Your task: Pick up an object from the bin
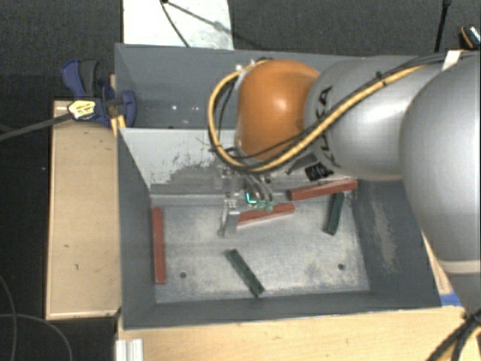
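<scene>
My gripper [229,220] sits mid-picture beside a red stick [267,212]. Open or not, I can't tell. I must squeeze gently.

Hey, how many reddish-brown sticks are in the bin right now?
3 reddish-brown sticks: one along the left wall, one mid-bin by the gripper, one further right under the arm. The arm may hide more.

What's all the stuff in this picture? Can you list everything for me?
Red-brown sticks: three, red-brown; left stick along the left wall, middle stick beside the gripper, back stick partly under the arm.
Dark sticks: two, dark green-grey; front stick near the front wall, right stick on the right side.
Bin: one, grey metal, holding all the sticks.
Arm: one, silver with an orange cover, reaching in from the right.
Gripper: one, low over the bin's middle.
</scene>
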### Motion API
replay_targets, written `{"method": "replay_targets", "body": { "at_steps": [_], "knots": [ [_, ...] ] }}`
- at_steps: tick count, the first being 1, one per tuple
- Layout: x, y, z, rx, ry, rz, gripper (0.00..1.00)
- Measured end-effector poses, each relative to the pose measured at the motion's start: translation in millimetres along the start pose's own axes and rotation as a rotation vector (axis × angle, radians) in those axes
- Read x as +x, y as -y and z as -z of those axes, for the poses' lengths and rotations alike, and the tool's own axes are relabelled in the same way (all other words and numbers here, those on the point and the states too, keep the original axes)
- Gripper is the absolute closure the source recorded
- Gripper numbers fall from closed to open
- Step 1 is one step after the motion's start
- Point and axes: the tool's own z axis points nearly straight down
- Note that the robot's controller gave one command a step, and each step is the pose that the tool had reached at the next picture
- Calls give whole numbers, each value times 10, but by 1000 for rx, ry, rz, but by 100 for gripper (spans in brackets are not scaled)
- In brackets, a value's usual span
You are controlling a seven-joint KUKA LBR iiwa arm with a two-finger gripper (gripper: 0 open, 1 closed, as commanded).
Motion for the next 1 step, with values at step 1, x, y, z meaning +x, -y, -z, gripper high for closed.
{"method": "replay_targets", "body": {
  "at_steps": [1],
  "knots": [
    [38,530,-834,2,2,-21,0]
  ]
}}
